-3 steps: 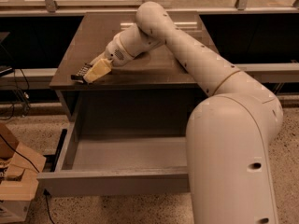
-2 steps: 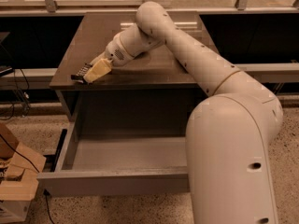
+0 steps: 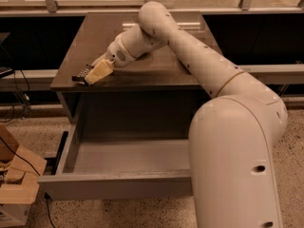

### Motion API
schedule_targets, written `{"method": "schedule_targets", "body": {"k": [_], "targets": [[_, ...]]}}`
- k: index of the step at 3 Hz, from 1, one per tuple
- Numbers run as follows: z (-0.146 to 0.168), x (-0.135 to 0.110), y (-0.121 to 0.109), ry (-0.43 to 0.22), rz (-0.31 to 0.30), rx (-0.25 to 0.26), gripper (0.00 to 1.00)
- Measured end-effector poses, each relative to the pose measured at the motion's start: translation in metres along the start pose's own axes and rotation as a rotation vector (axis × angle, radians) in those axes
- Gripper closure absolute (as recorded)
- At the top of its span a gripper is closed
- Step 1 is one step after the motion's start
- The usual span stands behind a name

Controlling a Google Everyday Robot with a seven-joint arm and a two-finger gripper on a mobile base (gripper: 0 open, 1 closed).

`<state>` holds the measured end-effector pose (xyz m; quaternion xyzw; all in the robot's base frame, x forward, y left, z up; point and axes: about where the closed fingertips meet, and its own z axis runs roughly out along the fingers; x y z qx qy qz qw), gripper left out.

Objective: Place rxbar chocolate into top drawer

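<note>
The rxbar chocolate (image 3: 81, 74), a thin dark bar with white lettering, is at the front left edge of the brown tabletop (image 3: 156, 65). My gripper (image 3: 97, 72) is low over that corner, and its tan fingers (image 3: 100, 71) are closed on the bar's right end, which they hide. The bar's left end sticks out toward the table edge. The top drawer (image 3: 114, 184) is pulled out wide open below the table, directly under and in front of the gripper. Its grey inside holds nothing.
My white arm (image 3: 237, 127) fills the right foreground and hides the drawer's right part. A cardboard box (image 3: 16, 184) with cables stands on the floor at the left. Dark shelves flank the table, and a rail runs along the back.
</note>
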<state>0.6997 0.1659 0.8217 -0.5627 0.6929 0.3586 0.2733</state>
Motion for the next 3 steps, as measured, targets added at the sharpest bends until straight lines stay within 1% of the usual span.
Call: {"method": "schedule_targets", "body": {"k": [1, 3], "targets": [[0.0, 0.0, 0.0, 0.0, 0.0, 0.0, 0.73], [0.0001, 0.0, 0.0, 0.0, 0.0, 0.0, 0.28]]}}
